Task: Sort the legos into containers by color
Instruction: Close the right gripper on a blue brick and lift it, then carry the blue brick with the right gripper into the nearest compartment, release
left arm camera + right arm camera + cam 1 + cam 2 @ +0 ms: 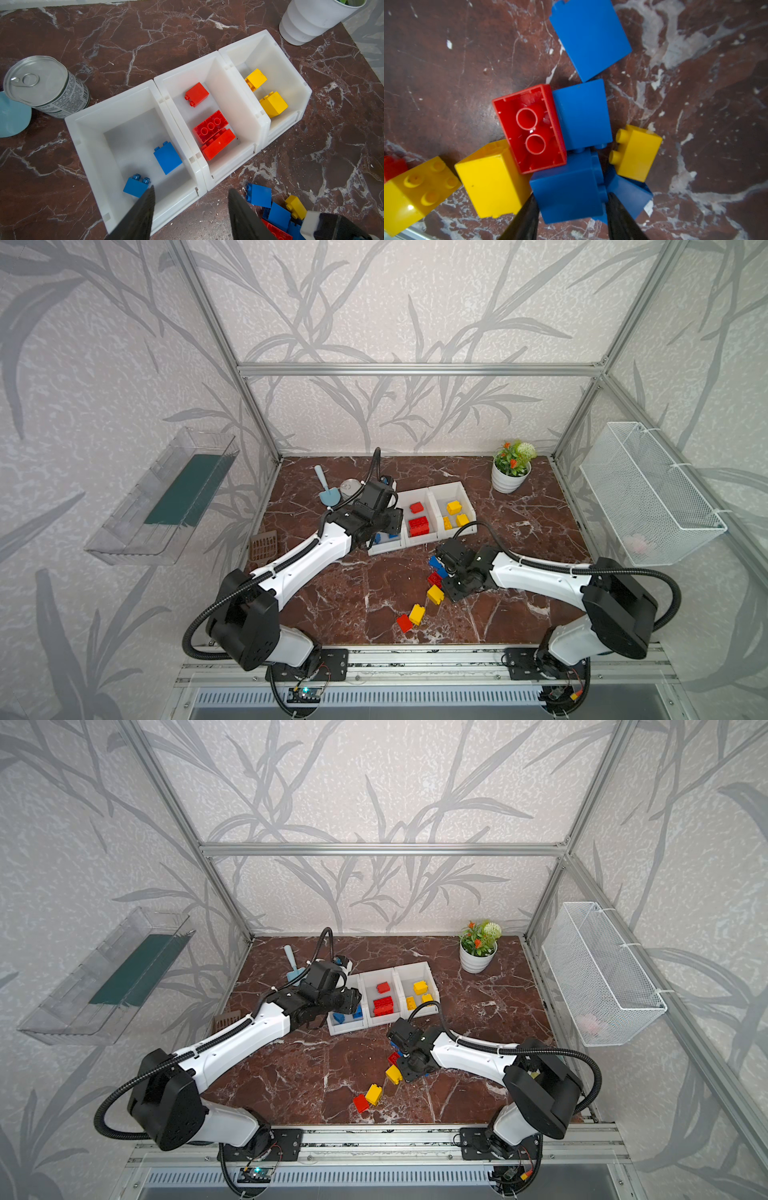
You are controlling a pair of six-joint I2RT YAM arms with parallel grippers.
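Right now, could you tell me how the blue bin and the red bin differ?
The blue bin holds two blue bricks, the red bin three red bricks. The blue bin's are both small; two in the red bin are long. Both bins are white, open-topped and joined.

Bare tabletop [353, 593] left of loose legos [435, 594]; tin can [43, 87] beside end container [89, 149]

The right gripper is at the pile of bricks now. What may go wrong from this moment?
1. The right gripper straddles a blue brick with an upturned red brick and a yellow brick right against it; lifting may drag or scatter them.
2. The left gripper hangs open over the bin with blue bricks, so the arms may collide at drop-off.
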